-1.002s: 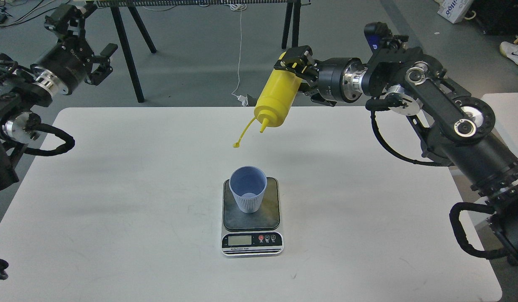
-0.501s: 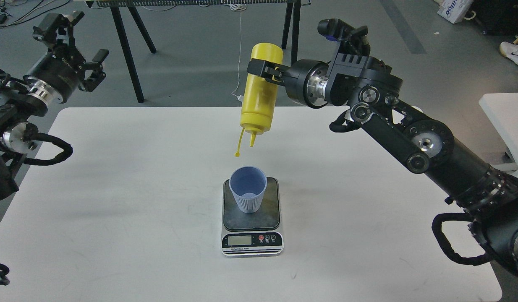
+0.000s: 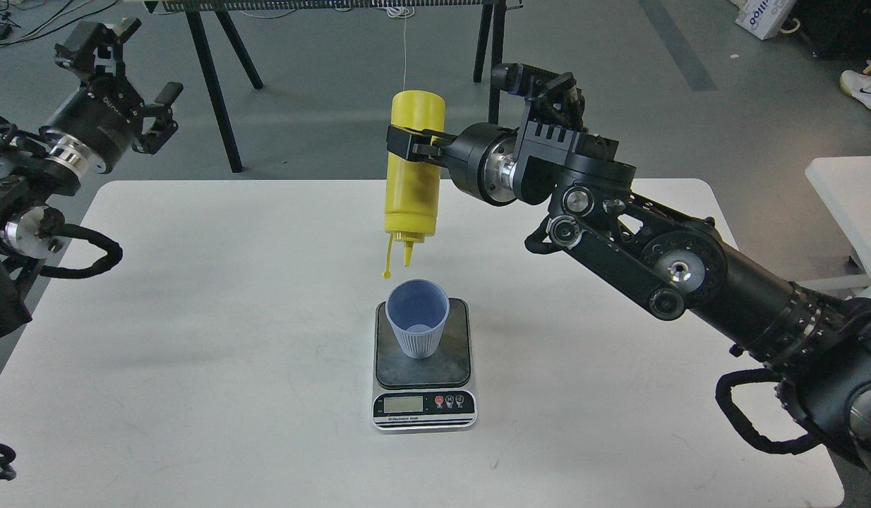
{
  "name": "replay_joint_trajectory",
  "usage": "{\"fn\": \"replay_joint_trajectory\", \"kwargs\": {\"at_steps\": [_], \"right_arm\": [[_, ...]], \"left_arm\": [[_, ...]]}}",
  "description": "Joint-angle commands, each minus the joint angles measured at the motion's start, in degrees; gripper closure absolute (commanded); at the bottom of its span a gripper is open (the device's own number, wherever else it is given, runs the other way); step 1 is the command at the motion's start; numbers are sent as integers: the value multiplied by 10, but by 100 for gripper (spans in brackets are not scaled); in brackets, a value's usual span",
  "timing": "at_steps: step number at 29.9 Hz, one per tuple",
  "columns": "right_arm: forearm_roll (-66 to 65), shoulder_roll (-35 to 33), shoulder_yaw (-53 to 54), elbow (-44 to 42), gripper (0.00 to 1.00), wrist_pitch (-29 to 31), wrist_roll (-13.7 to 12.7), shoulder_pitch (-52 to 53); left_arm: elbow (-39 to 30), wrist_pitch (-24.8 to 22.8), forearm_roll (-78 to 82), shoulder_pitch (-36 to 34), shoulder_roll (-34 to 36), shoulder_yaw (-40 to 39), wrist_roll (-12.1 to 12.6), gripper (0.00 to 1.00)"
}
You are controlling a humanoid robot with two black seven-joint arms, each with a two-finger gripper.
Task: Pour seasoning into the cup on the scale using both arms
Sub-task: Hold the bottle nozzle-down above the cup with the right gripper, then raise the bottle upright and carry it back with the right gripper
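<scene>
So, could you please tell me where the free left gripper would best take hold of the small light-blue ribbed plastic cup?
Probably around the ribbed wall just under the rim, coming from the left: the cup stands upright, and the inverted yellow squeeze bottle hangs above.

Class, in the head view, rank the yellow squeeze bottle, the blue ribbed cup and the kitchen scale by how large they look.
1. kitchen scale
2. yellow squeeze bottle, close behind; its height above the table makes this unsure
3. blue ribbed cup

Right gripper (image 3: 407, 143) clamped, arm extended; left gripper (image 3: 128, 77) raised, fingers spread.
</scene>
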Motion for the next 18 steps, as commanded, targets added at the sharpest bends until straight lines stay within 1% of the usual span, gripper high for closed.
{"fn": "replay_joint_trajectory", "kwargs": {"at_steps": [1, 8, 12, 15, 18], "right_arm": [[-7, 0, -11, 0, 98, 0, 0, 8], [-7, 0, -22, -1, 98, 0, 0, 15], [2, 8, -9, -8, 98, -3, -1, 19], [27, 21, 49, -22, 98, -6, -7, 28], [95, 28, 115, -52, 98, -6, -16, 38]], "left_arm": [[0, 0, 0, 1, 0, 0, 0, 1], [0, 0, 0, 2, 0, 0, 0, 1], [0, 0, 0, 2, 0, 0, 0, 1], [0, 0, 1, 2, 3, 2, 0, 1], [0, 0, 3, 2, 7, 3, 0, 1]]}}
